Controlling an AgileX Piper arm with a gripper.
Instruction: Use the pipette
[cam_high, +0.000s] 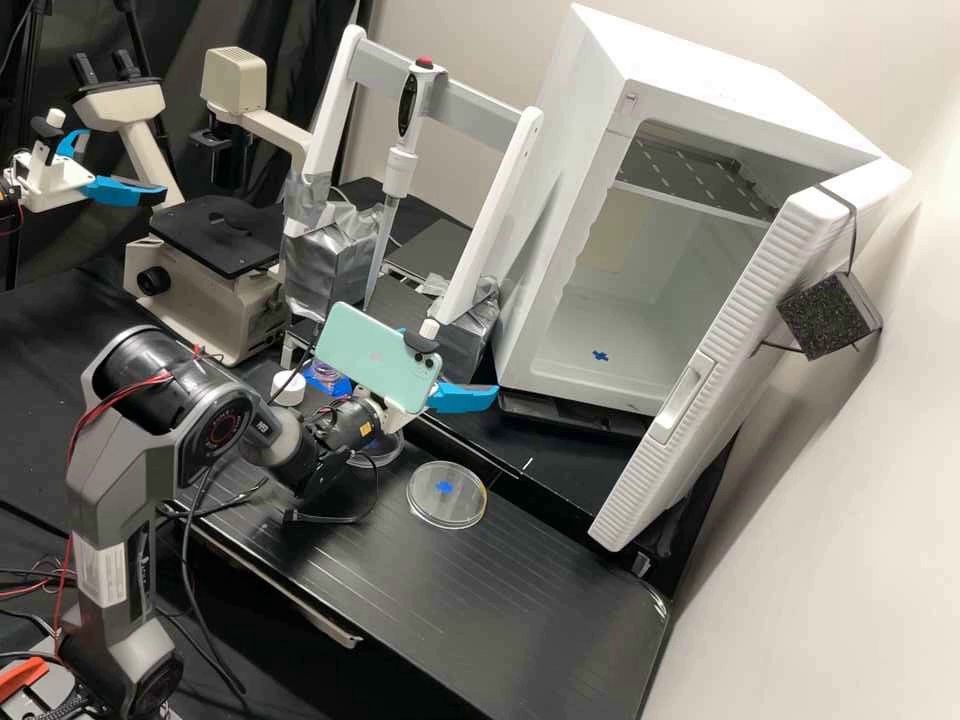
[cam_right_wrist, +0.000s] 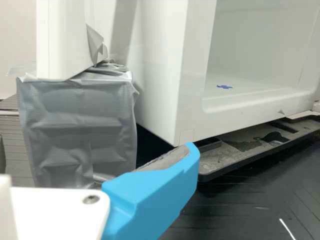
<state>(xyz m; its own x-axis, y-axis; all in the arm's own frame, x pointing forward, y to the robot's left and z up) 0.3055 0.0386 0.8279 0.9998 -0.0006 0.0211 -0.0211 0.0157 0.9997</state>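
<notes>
Pipette (cam_high: 425, 110) hangs approx. upright in stand (cam_high: 493, 205) crossbar, betw. 11 & 12 o'clock from gripper (cam_high: 452, 370) in high view. Gripper's open, w/ nothing held; blue finger (cam_right_wrist: 150, 197) has its grey pad bare. Pipette prob. light but top-heavy, stiff, smooth plastic: may slip/twist if held off-ctr. Best hold: thick white collar (cam_high: 401, 172) below crossbar, sq. on, mod. squeeze. Avoid long clear tip (cam_high: 382, 240) toward 6 o'clock, prob. fragile; mind red button (cam_high: 424, 62) at 12.
</notes>
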